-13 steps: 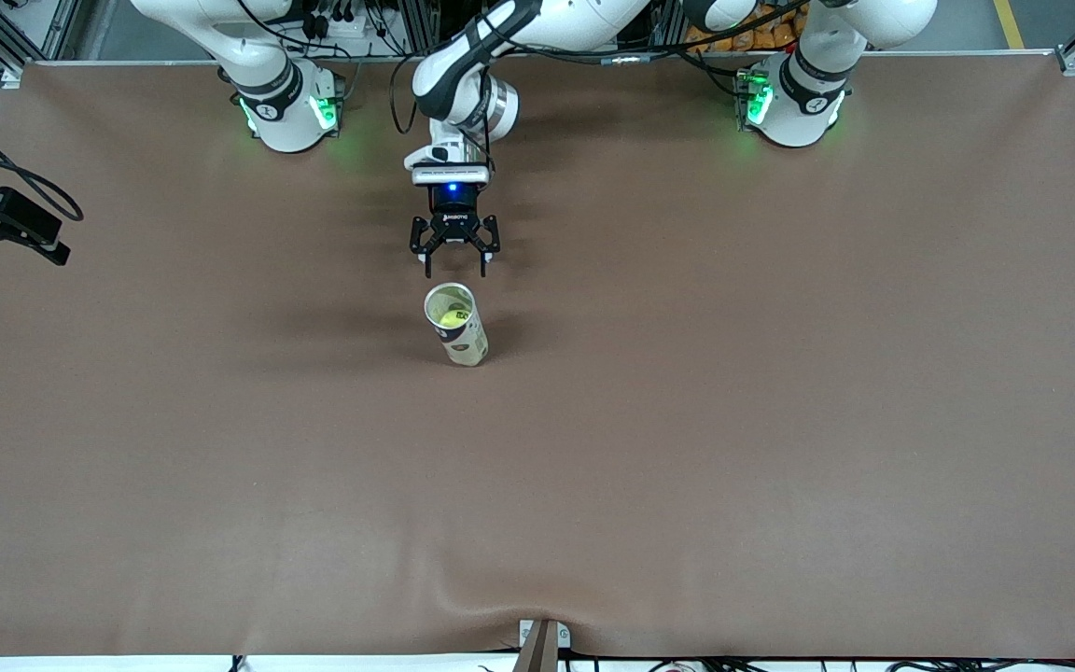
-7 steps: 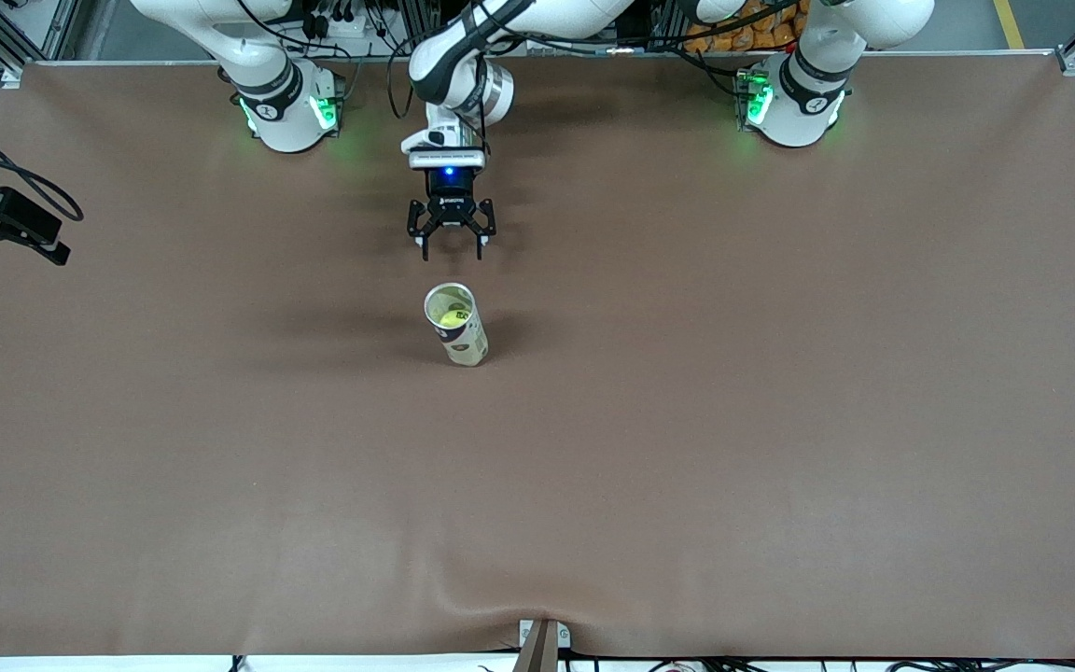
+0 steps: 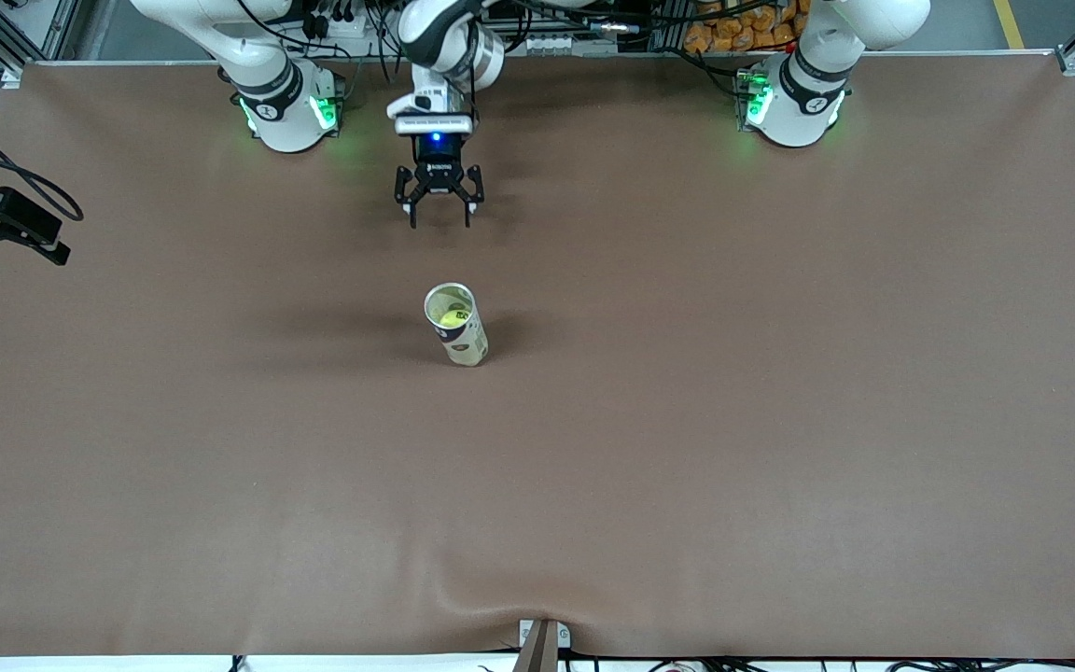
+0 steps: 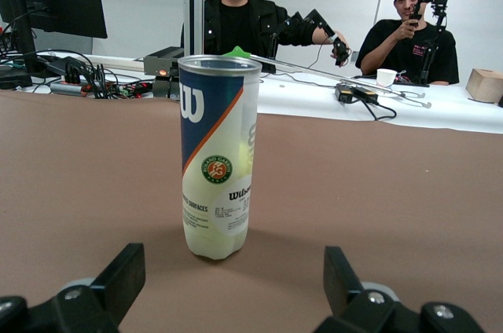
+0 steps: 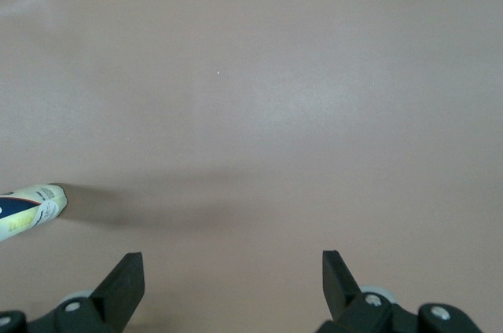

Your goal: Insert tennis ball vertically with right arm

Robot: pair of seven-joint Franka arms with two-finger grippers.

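The brown tabletop point(image 3: 780, 420) was surveyed whole from a high front camera that faced the robots' bases and was tilted steeply down. From the left wrist, a low, nearly level view was given toward that front camera, close to the clear, upright tube of tennis balls point(image 4: 218, 156). From the right wrist, the tabletop was looked down upon from higher up, and the tube was caught only at that view's edge. The tube was shared by all three views.

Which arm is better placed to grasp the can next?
Left: the left gripper, open, faces the upright tennis ball can; the right gripper, open, sees it only at its view's edge.
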